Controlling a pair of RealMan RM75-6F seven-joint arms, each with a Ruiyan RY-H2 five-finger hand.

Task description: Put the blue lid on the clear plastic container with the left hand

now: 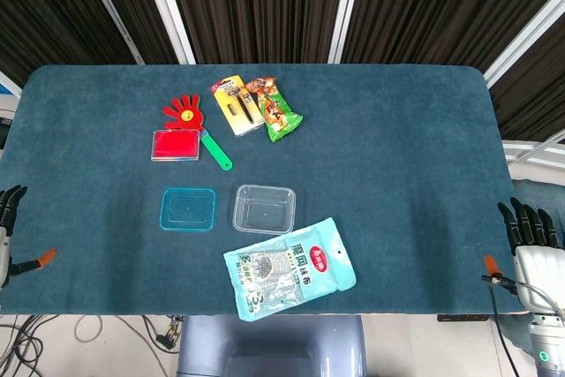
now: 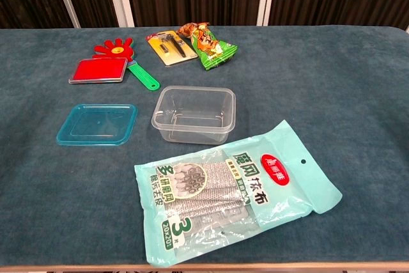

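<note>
Blue lid [image 1: 188,209] lies flat just left of the clear container [image 1: 264,208], untouched. Left hand [image 1: 11,218] waits at the table's left edge, fingers apart, empty; right hand [image 1: 530,234] likewise. Next: reach, grasp the lid.

Both hands, left [image 1: 9,218] & right [image 1: 534,240], at sides, fingers [image 1: 521,218] apart, empty.

Read on the pale teal plastic packet of steel scourers [image 2: 236,193]: large dark Chinese characters, a red oval brand mark, a big "3" and "20×20". Print on other packages too small to read.
</note>
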